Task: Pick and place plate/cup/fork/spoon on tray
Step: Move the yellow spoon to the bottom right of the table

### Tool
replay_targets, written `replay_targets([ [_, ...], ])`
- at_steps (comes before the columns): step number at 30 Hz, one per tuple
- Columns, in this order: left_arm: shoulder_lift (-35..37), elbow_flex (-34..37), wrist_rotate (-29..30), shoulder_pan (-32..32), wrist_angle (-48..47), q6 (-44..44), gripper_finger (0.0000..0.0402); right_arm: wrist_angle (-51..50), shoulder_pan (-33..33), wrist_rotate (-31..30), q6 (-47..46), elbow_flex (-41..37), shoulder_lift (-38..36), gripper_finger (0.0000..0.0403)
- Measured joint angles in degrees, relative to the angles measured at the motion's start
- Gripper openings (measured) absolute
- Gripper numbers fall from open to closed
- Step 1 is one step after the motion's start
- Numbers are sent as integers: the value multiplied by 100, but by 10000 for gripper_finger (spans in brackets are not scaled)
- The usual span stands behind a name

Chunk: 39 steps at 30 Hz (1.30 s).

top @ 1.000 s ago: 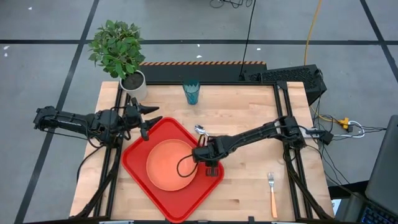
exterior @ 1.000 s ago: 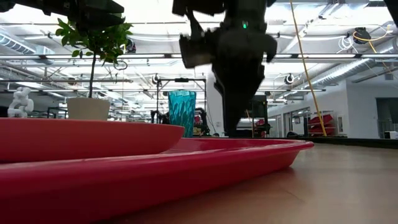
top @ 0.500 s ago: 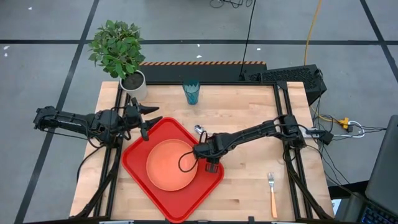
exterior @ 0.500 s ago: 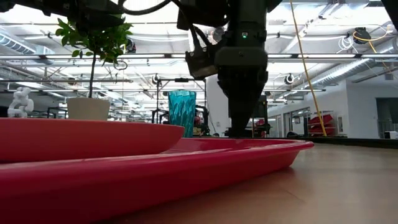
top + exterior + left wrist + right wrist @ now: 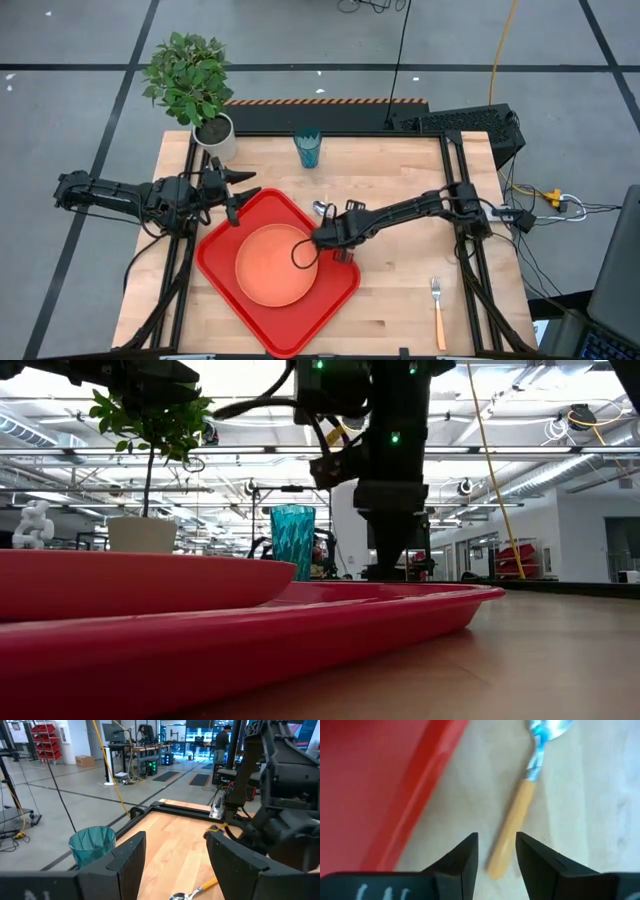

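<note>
**Inspector:** Location of the spoon (image 5: 520, 817)?

**Assessor:** On bare wood just beside the tray (image 5: 222, 268) rim. The handle's end lies in the gap between the right gripper (image 5: 497, 851) fingers, which stand parted a little; nothing is gripped.

**Inspector:** Progress?

**Assessor:** The plate (image 5: 270, 266) rests on the tray. In my judgement, one item of four is done. The spoon, the cup (image 5: 308, 148) and the fork (image 5: 437, 305) are on the table, off the tray.

**Inspector:** The other arm?

**Assessor:** The left gripper (image 5: 243, 192) waits at the tray's far corner, fingers about half open, empty; the cup shows beyond them
</note>
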<state>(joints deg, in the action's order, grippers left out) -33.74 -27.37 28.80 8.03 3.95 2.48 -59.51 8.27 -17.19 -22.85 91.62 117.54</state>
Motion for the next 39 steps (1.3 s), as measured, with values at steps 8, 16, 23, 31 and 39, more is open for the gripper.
replay_targets([
  [8, 0, -1, 2, 0, -155, 62, 214, 387, -411, 12, 262, -677, -17, 147],
  [16, 0, -1, 2, 0, -164, 61, 214, 1094, -591, 434, 375, -1221, -436, 155],
  [23, 2, -1, 2, 0, -159, 61, 214, 1401, -611, 880, 317, -1401, -1112, 155],
  [31, 0, -1, 2, 0, -76, 77, 214, 1764, -716, 1214, -50, -1641, -1287, 155],
  [39, 0, -1, 2, -1, -76, 87, 214, 2567, -928, 1458, -158, -2139, -1224, 155],
])
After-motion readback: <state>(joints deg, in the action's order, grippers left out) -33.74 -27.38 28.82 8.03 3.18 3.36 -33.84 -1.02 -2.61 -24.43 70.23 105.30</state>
